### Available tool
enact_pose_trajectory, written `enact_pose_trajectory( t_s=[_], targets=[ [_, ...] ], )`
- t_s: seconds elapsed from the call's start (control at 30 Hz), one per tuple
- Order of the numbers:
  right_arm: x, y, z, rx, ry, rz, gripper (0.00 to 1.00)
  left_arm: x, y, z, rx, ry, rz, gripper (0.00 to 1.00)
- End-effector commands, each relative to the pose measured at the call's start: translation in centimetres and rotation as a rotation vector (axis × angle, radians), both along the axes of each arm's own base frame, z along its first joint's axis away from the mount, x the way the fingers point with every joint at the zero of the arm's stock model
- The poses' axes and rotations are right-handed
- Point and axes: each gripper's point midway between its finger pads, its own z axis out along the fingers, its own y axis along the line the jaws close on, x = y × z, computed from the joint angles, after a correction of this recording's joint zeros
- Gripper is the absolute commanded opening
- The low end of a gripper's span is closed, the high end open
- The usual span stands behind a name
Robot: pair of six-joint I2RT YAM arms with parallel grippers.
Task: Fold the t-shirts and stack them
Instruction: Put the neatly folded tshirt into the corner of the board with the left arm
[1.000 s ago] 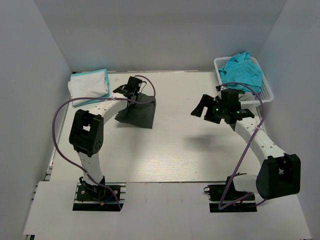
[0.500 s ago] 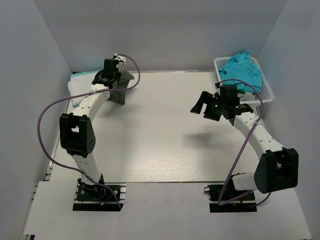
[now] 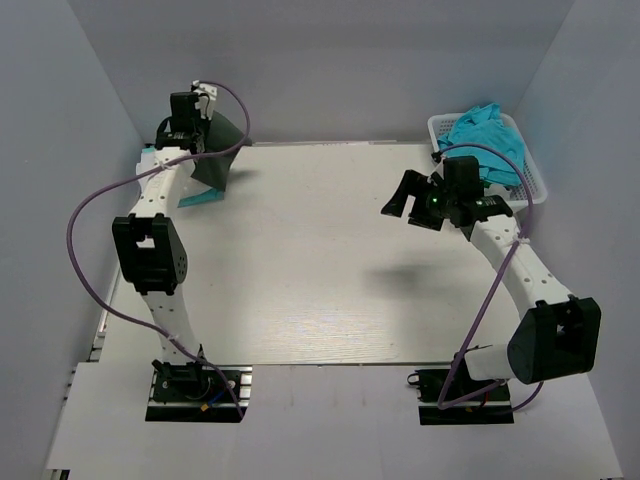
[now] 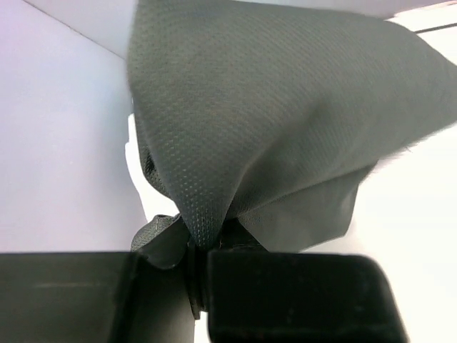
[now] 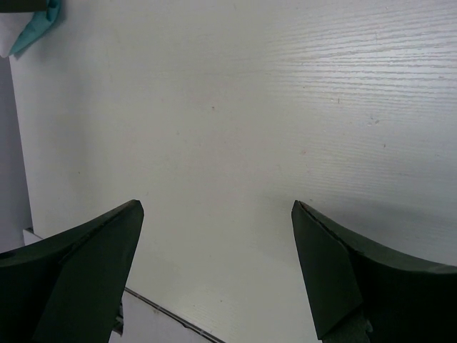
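Left jaws pinching grey shirt [image 4: 271, 107] by bunched edge, cloth hanging below jaws, draping toward bench [image 3: 320, 270] centre. Folded stack [image 3: 200, 198] lying just beneath jaws, mostly hidden. Right jaws standing spread, holding nothing, well apart. Left jaws nearer stack.

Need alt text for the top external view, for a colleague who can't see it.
The left end effector, shut on a dark grey t-shirt, holds it hanging over the far-left corner of the table. The right end effector hovers open near a white basket holding a turquoise t-shirt.
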Motion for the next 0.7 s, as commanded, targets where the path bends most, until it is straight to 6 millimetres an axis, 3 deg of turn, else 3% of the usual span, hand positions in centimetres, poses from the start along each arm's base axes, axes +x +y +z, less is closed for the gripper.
enact_pose_trajectory(
  t_s=[0.0,0.4,0.6,0.63,0.67],
  targets=[
    [0.5,0.1,1.4,0.006,-0.023,0.01,0.9,0.1,2.1,0.0,-0.027,0.019,0.001,0.0],
    [1.9,1.5,1.9,0.068,0.007,0.01,0.9,1.0,8.3,-1.9,-0.16,0.025,0.07,0.0],
    [2.4,1.6,1.8,0.076,0.018,0.001,0.9,1.6,9.3,-2.8,-0.229,0.035,0.034,0.0],
    [2.6,1.7,1.7,0.076,0.02,0.003,0.9,1.7,9.4,-3.6,-0.232,0.049,0.035,0.14],
    [2.7,1.7,1.6,0.076,0.027,-0.001,0.9,1.8,9.9,-3.8,-0.232,0.048,0.044,0.49]
  ],
)
